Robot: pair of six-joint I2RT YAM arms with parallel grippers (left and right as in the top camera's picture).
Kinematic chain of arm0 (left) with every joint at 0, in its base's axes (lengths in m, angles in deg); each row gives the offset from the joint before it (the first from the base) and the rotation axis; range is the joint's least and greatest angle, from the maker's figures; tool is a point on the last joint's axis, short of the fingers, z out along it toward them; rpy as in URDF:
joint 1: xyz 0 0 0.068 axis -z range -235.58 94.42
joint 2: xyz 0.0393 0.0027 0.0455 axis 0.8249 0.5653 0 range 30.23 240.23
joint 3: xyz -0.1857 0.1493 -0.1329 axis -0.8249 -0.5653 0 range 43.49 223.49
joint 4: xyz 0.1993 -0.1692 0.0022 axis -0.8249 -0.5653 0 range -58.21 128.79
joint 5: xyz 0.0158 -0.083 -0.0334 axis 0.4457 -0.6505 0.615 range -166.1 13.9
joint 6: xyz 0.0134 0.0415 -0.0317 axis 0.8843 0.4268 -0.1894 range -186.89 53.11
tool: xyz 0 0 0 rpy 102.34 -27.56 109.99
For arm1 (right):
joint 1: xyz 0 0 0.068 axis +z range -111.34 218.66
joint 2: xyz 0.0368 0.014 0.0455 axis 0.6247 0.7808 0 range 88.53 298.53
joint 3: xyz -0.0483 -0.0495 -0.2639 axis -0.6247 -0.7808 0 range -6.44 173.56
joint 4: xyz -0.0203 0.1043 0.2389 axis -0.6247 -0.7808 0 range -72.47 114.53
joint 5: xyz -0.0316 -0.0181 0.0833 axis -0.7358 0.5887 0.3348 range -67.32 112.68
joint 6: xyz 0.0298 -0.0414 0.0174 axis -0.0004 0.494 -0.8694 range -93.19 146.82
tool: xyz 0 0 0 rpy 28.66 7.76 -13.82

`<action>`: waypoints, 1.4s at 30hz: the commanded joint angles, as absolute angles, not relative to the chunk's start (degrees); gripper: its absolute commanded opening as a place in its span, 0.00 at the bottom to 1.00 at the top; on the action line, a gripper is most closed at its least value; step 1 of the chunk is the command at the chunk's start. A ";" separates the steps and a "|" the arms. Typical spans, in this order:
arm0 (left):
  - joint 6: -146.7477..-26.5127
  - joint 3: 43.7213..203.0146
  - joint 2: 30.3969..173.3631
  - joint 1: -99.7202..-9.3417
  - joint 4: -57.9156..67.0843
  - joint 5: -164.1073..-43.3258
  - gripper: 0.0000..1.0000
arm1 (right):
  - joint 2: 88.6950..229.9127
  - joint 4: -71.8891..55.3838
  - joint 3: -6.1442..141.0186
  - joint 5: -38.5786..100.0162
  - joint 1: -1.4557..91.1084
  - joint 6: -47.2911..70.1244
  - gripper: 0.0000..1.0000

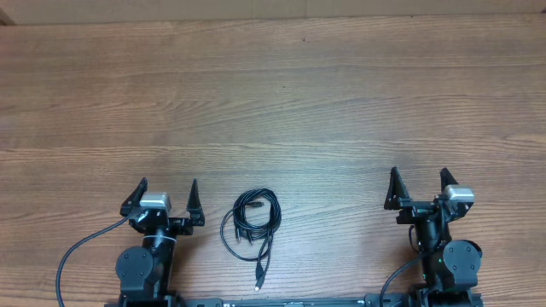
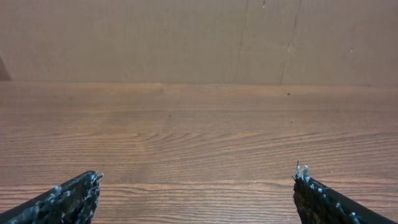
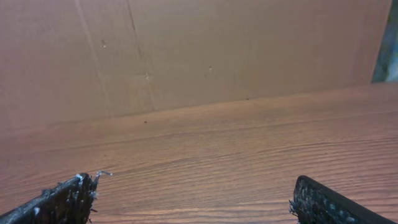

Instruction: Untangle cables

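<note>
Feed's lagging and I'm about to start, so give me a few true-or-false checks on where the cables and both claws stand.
1. The cables lie in one coiled bundle on the table. True.
2. The bundle lies nearest the right claw. False: it sits between the arms, close beside the left claw.
3. The left claw is shut on a cable. False: it is open and holds nothing.
4. The right claw is open and empty. True.
5. One plug end trails out of the bundle toward the arms' bases. True.
</note>
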State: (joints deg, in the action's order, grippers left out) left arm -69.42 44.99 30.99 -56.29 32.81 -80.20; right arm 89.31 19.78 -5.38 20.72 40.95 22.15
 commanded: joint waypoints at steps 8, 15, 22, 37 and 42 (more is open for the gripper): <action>-68.15 44.66 30.48 -55.92 32.83 -80.40 1.00 | 88.72 19.95 -5.99 20.19 41.23 22.39 1.00; -68.15 44.66 30.48 -55.92 32.83 -80.40 1.00 | 89.39 19.71 -5.99 23.47 41.19 20.60 1.00; -68.15 44.66 30.48 -55.92 32.83 -80.40 1.00 | 90.68 19.71 -5.99 23.47 41.19 18.52 1.00; -68.15 44.66 30.48 -55.92 32.83 -80.40 1.00 | 91.62 19.76 -5.99 23.43 41.23 6.65 1.00; -68.13 44.66 30.48 -55.92 32.81 -80.29 1.00 | 91.62 19.76 -5.99 23.45 41.23 6.65 1.00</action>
State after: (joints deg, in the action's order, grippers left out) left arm -69.42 44.99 30.99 -56.29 32.81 -80.20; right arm 91.49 19.43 -5.38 22.90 40.95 7.33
